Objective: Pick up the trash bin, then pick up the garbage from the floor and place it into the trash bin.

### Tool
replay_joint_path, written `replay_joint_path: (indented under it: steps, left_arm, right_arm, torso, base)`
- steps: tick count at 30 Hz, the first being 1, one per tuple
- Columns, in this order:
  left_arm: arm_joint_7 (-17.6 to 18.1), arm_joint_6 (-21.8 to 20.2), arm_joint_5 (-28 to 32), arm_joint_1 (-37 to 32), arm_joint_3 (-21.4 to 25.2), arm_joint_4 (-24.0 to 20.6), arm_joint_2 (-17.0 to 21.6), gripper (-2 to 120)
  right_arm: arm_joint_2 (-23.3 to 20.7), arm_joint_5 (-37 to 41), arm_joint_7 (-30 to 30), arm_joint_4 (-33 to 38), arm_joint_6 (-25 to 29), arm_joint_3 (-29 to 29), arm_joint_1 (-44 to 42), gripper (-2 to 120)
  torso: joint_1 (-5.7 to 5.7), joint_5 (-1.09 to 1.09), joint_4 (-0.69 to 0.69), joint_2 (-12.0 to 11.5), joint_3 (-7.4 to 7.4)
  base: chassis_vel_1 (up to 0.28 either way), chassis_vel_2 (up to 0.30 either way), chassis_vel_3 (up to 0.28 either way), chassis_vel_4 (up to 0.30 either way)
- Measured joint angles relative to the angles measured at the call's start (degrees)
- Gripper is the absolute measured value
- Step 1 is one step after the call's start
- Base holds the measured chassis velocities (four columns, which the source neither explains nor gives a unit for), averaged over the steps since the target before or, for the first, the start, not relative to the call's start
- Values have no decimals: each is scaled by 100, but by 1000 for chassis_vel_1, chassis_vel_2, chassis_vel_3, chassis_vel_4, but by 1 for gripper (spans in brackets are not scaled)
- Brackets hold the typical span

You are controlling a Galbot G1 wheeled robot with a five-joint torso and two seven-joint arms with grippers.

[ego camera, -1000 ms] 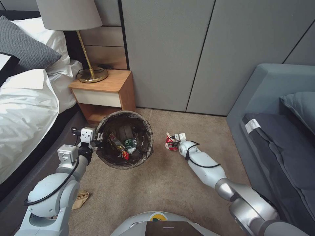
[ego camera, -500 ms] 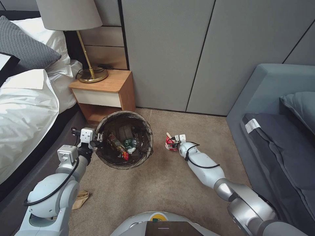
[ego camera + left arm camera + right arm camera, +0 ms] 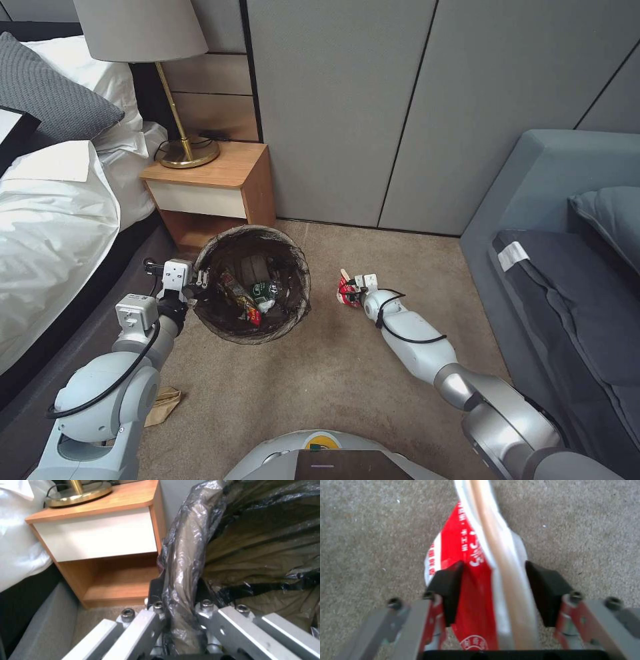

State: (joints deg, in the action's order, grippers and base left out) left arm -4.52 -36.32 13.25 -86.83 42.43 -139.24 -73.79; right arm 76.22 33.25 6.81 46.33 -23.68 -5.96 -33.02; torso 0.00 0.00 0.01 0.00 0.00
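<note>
Right gripper [image 3: 491, 590] has its 2 pads pinched on a red wrapper [image 3: 470, 562] over the floor [image 3: 347, 373], just beside the trash bin [image 3: 293, 257]. Left gripper [image 3: 180, 610] is clamped on the bagged rim, probably holding the bin close for an easy drop-in.

Right pincer [image 3: 351, 288] lowered slightly over red wrapper [image 3: 344, 291], wrapper squeezed narrower.

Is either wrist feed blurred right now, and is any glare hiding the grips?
Right wrist view: the red wrapper is soft and smeared close to the lens, though the right gripper pads visibly pinch it. Left wrist view: pale sheen on the bag over the trash bin rim, which the left gripper clamps. Head view: sharp, evenly lit.
</note>
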Motion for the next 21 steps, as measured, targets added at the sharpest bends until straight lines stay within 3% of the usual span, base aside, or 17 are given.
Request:
replay_joint_path:
  steps: [6, 8, 12, 21]
  left_arm:
    - [0, 0, 0, -1, 1, 0, -14, 0]
    - [0, 0, -5, 4, 2, -1, -32, 0]
    - [-12, -4, -11, -37, 36, -26, -31, 0]
    - [-12, -22, -10, -17, 37, -53, -27, 0]
  right_arm:
    - [-19, -3, -13, 44, 4, 17, -28, 28]
    - [-53, 1, -13, 98, 4, 32, -37, 12]
    - [-149, 73, 1, 258, -19, 33, -58, 0]
    - [-456, 304, 65, 652, -116, 22, -155, 0]
  torso:
    - [0, 0, 0, 0, 0]
    - [0, 0, 0, 0, 0]
    - [0, 0, -1, 0, 0]
    - [0, 0, -1, 0, 0]
  base:
    - [0, 0, 0, 0]
    - [0, 0, 0, 0]
    - [0, 0, 0, 0]
    - [0, 0, 0, 0]
